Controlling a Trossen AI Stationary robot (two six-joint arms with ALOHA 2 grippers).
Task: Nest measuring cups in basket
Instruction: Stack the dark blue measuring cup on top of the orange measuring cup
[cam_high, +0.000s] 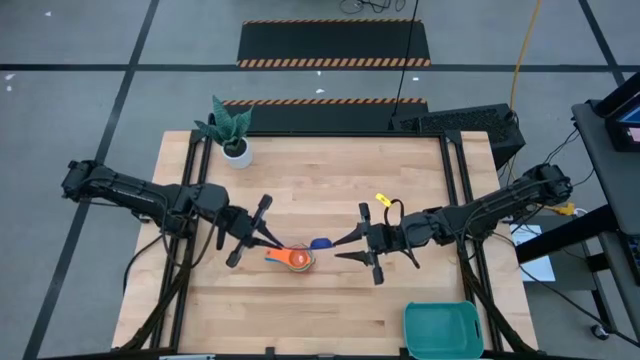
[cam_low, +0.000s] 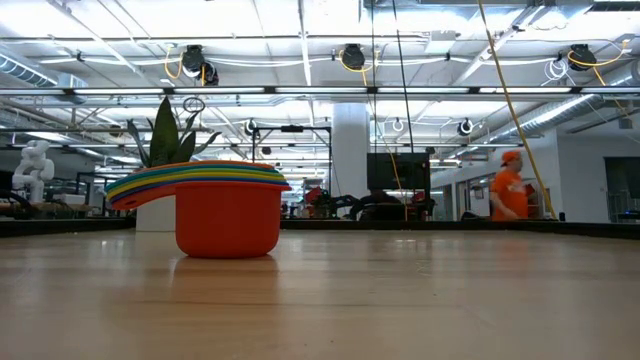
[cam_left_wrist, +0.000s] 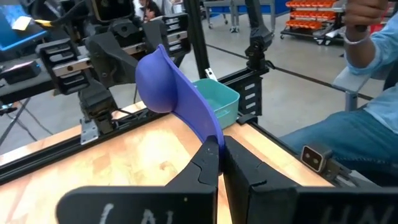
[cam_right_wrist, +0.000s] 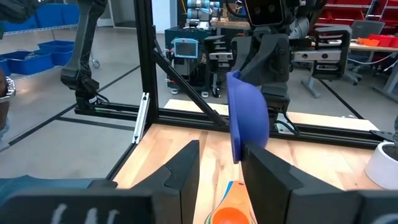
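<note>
My left gripper (cam_high: 285, 244) is shut on a blue measuring cup (cam_left_wrist: 158, 81), which it holds in the air above the middle of the table. My right gripper (cam_right_wrist: 221, 162) faces it from the table's right, open. The blue cup (cam_right_wrist: 249, 115) stands just past one fingertip, and I cannot tell if they touch. Below them a stack of nested cups (cam_high: 296, 259), red outermost (cam_low: 228, 215), rests on its base on the wood. The teal basket (cam_high: 443, 330) sits at the near right corner. My left gripper pinches the blue cup's flat handle (cam_left_wrist: 208, 127) between its two fingers, at the handle's free end. The fingers come about level from the table's left and lie along the handle. The cup is lifted clear of the table, and its bowl rises beyond the fingertips toward the right arm.
A white plant pot (cam_high: 236, 150) stands at the far left corner. Black frame rails (cam_high: 455, 190) run along the table's left and right sides. A seated person (cam_left_wrist: 367, 93) is just beyond the table's edge near the basket (cam_left_wrist: 217, 102). Bare wood lies around the cup stack.
</note>
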